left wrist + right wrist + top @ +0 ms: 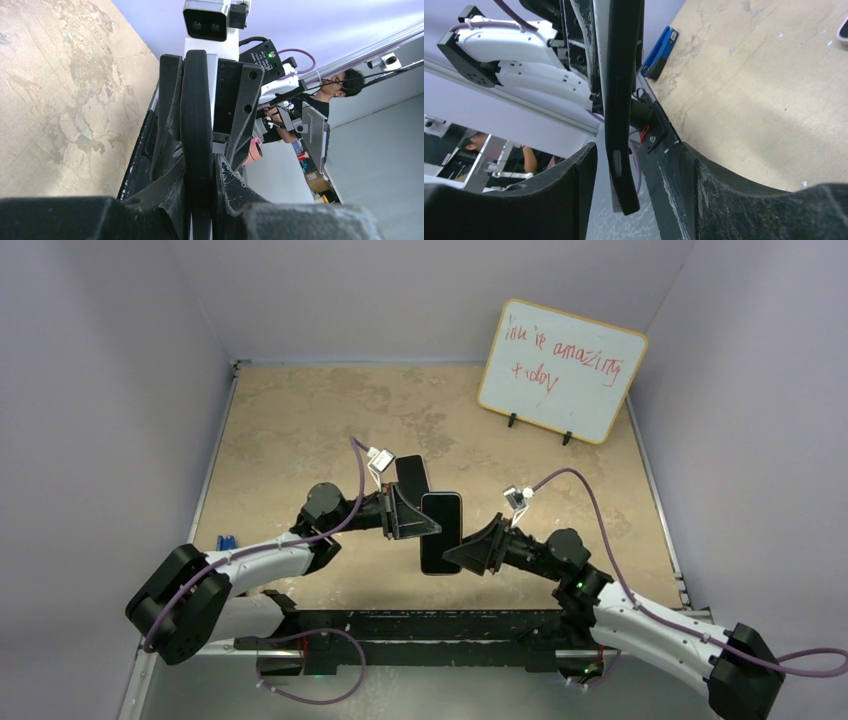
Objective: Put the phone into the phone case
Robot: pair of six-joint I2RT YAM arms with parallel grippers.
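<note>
Top external showed us the phone (441, 540) held up off the table (300, 430), at its middle, long side pointing away from the arm bases. The left gripper (430, 524) was clamped on its left edge, while the right gripper (457, 554) sat at its lower right edge. A black case (411, 478) lay just behind the left gripper, close to the phone's far end; we could not tell whether the two touched. A whiteboard (560, 370) stood at the far right, and a small blue object (225, 542) lay near the left edge. Left wrist gave us the phone (196, 115) edge-on, with the left gripper (200, 172) closed tight against both its faces. Beyond it, the right gripper's fingers (243, 95) stood on either side of the phone. Right wrist also showed the phone (621, 90) edge-on, between the spread fingers of the right gripper (639, 155); we saw a clear gap on each side, so that gripper was open and held nothing. The blue object (660, 50) lay on the table behind.
</note>
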